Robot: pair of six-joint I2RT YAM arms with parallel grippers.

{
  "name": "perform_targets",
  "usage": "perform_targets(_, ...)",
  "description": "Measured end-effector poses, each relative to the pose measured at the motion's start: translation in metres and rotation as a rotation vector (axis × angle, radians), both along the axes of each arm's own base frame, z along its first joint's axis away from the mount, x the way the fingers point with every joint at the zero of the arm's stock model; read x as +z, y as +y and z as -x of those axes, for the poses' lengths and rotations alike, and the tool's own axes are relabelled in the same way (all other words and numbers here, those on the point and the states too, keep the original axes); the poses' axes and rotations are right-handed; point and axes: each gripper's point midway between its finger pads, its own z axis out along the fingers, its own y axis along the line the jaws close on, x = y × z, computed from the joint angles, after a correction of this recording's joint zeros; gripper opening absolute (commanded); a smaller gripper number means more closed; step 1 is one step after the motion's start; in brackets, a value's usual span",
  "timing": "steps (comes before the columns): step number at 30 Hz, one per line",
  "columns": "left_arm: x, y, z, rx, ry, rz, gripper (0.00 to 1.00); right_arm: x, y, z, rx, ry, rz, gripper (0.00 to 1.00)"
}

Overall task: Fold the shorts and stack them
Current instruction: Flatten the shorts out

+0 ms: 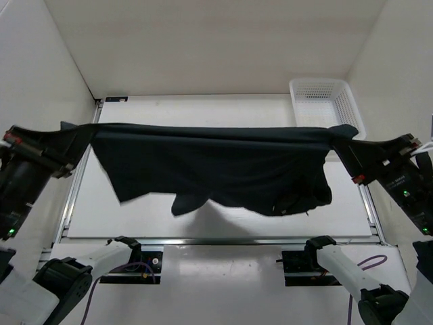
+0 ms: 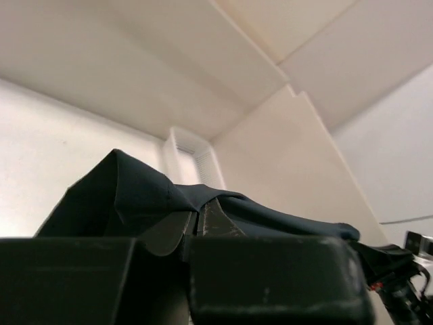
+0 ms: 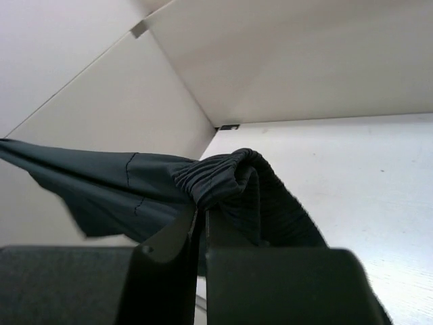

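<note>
The dark navy shorts (image 1: pixel 216 169) hang stretched in the air across the table, held by both ends of the top edge, with the two legs drooping toward the near side. My left gripper (image 1: pixel 86 135) is shut on the left end of the shorts (image 2: pixel 142 196); the cloth bunches over its fingertips (image 2: pixel 206 217). At the right end my right gripper (image 1: pixel 340 140) is shut on the ribbed waistband of the shorts (image 3: pixel 223 176), which folds over its fingers (image 3: pixel 179 233). The cloth hides most of both fingertips in the top view.
A white mesh basket (image 1: pixel 323 101) stands at the table's back right corner, just behind the shorts' right end. The white table (image 1: pixel 203 108) is walled in by white panels on the left, right and back. A metal rail (image 1: pixel 216 240) runs along the near edge.
</note>
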Motion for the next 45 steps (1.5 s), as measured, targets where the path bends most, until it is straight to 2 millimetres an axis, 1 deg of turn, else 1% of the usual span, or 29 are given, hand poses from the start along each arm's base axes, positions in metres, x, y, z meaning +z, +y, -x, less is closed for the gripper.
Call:
perform_targets(3,0.006,0.003,0.017,-0.02,-0.038,0.01,0.1,0.005,0.002,0.016,0.038,-0.02,-0.002,0.0)
perform_targets(5,0.0,0.002,0.013,-0.02,-0.017,-0.003,0.1,-0.002,0.003,0.014,0.042,0.002,0.005,0.0)
perform_targets(6,-0.006,0.0,0.007,-0.016,0.006,-0.014,0.1,-0.008,0.004,0.01,0.039,0.022,0.01,0.0)
perform_targets(8,-0.022,-0.004,-0.013,0.004,0.072,-0.047,0.1,-0.03,0.005,-0.007,0.02,0.09,0.03,0.0)
perform_targets(11,-0.063,-0.011,-0.057,0.057,0.216,-0.13,0.1,-0.075,0.009,-0.045,-0.022,0.215,0.073,0.0)
perform_targets(13,-0.094,-0.014,-0.09,0.099,0.316,-0.201,0.1,-0.113,0.012,-0.077,-0.053,0.316,0.11,0.0)
perform_targets(15,-0.131,-0.02,-0.131,0.141,0.424,-0.286,0.1,-0.15,0.017,-0.114,-0.083,0.41,0.146,0.0)
perform_targets(16,-0.145,-0.02,-0.149,0.16,0.461,-0.32,0.1,-0.169,0.02,-0.135,-0.097,0.459,0.167,0.0)
perform_targets(18,-0.181,-0.02,-0.197,0.198,0.556,-0.388,0.1,-0.206,0.026,-0.18,-0.134,0.545,0.205,0.0)
perform_targets(19,-0.198,-0.017,-0.222,0.214,0.597,-0.412,0.13,-0.227,0.031,-0.206,-0.147,0.589,0.225,0.1)
perform_targets(21,-0.236,-0.007,-0.278,0.244,0.686,-0.453,0.39,-0.263,0.041,-0.259,-0.171,0.661,0.259,0.38)
perform_targets(22,-0.249,0.001,-0.303,0.262,0.722,-0.476,0.54,-0.28,0.044,-0.286,-0.191,0.692,0.286,0.52)
perform_targets(23,-0.26,0.01,-0.338,0.287,0.736,-0.488,0.79,-0.295,0.047,-0.31,-0.21,0.714,0.303,0.55)
perform_targets(24,-0.271,0.018,-0.373,0.308,0.737,-0.49,0.86,-0.311,0.047,-0.334,-0.23,0.739,0.326,0.59)
perform_targets(25,-0.282,0.025,-0.404,0.323,0.723,-0.48,0.92,-0.324,0.048,-0.352,-0.243,0.752,0.339,0.73)
perform_targets(26,-0.302,0.032,-0.426,0.33,0.733,-0.476,0.94,-0.337,0.047,-0.362,-0.256,0.766,0.35,0.75)
perform_targets(27,-0.323,0.04,-0.432,0.33,0.775,-0.481,0.94,-0.347,0.044,-0.362,-0.264,0.784,0.366,0.75)
perform_targets(28,-0.354,0.045,-0.427,0.315,0.857,-0.493,0.94,-0.356,0.041,-0.357,-0.269,0.808,0.382,0.75)
perform_targets(30,-0.395,0.052,-0.4,0.287,0.991,-0.52,0.91,-0.354,0.035,-0.344,-0.278,0.806,0.391,0.75)
perform_targets(31,-0.407,0.052,-0.386,0.272,1.039,-0.527,0.84,-0.35,0.033,-0.336,-0.282,0.798,0.39,0.75)
perform_targets(32,-0.414,0.051,-0.372,0.256,1.07,-0.532,0.81,-0.344,0.029,-0.325,-0.284,0.789,0.389,0.75)
perform_targets(34,-0.409,0.045,-0.346,0.232,1.09,-0.539,0.75,-0.333,0.023,-0.301,-0.287,0.759,0.379,0.75)
perform_targets(36,-0.389,0.035,-0.323,0.213,1.05,-0.547,0.7,-0.328,0.016,-0.274,-0.286,0.742,0.37,0.75)
perform_targets(38,-0.364,0.02,-0.3,0.19,0.991,-0.552,0.68,-0.334,0.01,-0.248,-0.282,0.75,0.366,0.75)
perform_targets(40,-0.348,0.005,-0.275,0.161,0.932,-0.549,0.61,-0.351,0.006,-0.225,-0.275,0.787,0.37,0.74)
perform_targets(41,-0.346,-0.003,-0.259,0.138,0.924,-0.548,0.58,-0.363,0.004,-0.214,-0.269,0.818,0.373,0.74)
perform_targets(42,-0.349,-0.009,-0.245,0.113,0.925,-0.543,0.45,-0.375,0.002,-0.204,-0.266,0.849,0.377,0.71)
perform_targets(44,-0.366,-0.017,-0.222,0.068,0.961,-0.521,0.4,-0.397,0.0,-0.185,-0.257,0.908,0.385,0.67)
perform_targets(45,-0.378,-0.024,-0.214,0.038,0.979,-0.519,0.39,-0.407,-0.001,-0.175,-0.252,0.939,0.381,0.59)
